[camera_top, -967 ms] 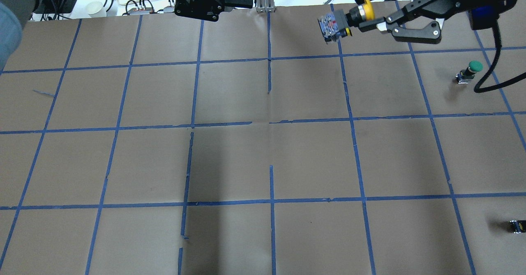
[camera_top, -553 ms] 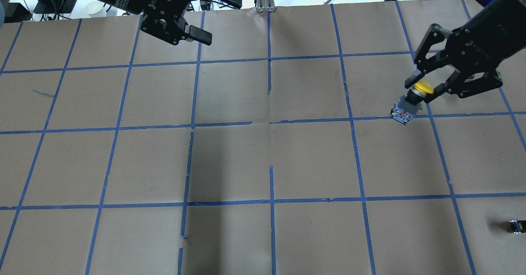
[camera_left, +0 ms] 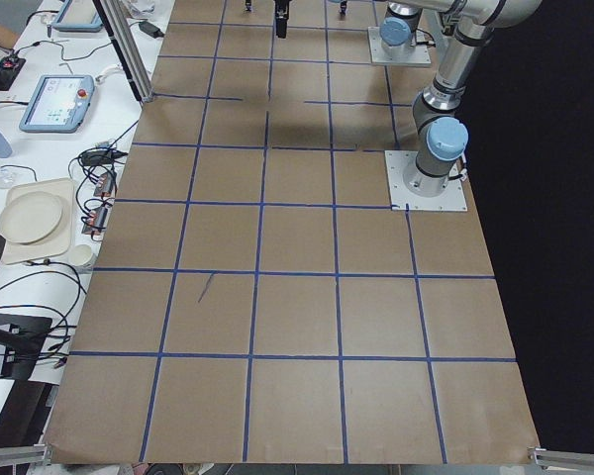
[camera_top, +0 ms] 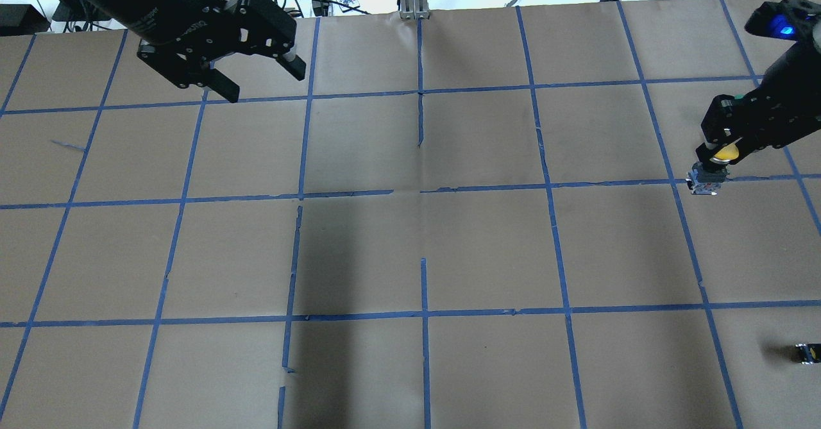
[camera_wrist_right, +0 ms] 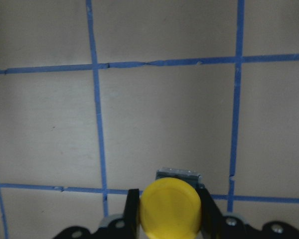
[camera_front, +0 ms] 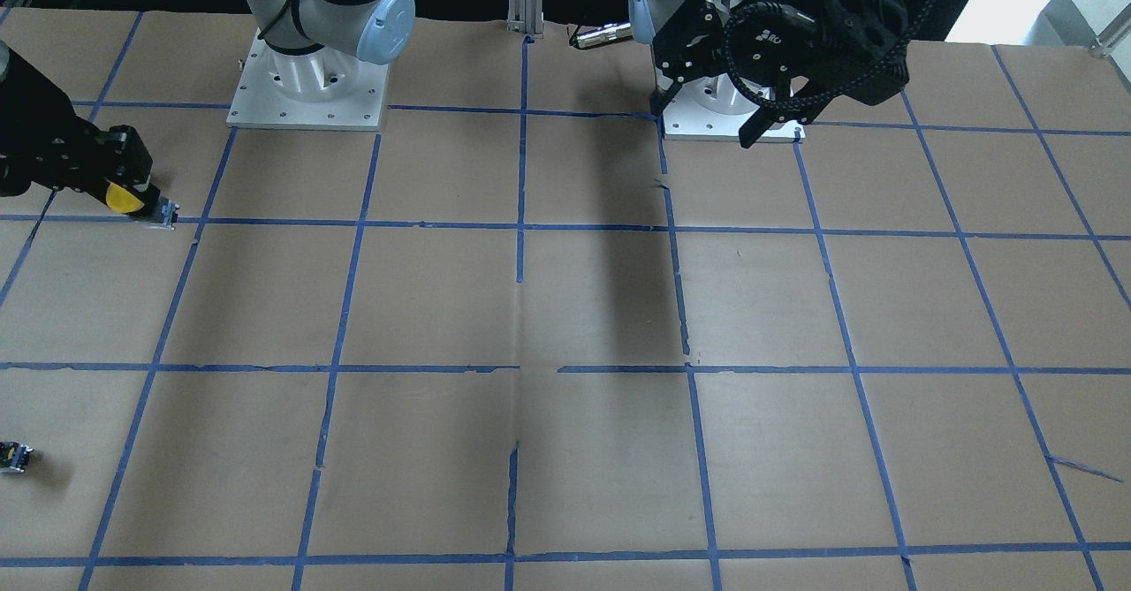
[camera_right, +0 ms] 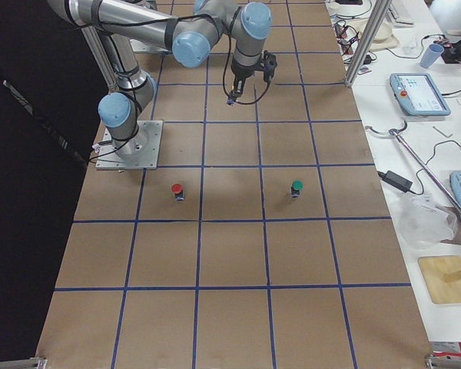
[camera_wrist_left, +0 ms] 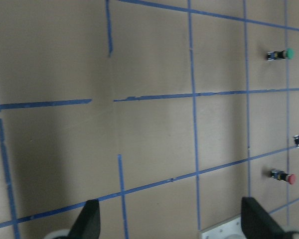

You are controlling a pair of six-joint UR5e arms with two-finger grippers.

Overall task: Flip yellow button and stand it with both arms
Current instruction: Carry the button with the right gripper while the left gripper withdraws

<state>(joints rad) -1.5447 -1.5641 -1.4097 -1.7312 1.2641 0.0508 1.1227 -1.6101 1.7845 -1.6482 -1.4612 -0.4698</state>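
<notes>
1. Brown paper covers the table (camera_top: pixel 410 256), gridded with blue tape, beneath both pincers.
2. Above it hangs the left gripper (camera_top: pixel 262 81), fingers spread wide and holding nothing.
3. Clamped in the right gripper (camera_top: pixel 717 158) is the yellow button (camera_wrist_right: pixel 169 208): cap between its fingers, body pointing down just below the fingertips, over a tape line.
4. Well apart from the right gripper lies a small red-capped button (camera_top: pixel 805 352).
</notes>
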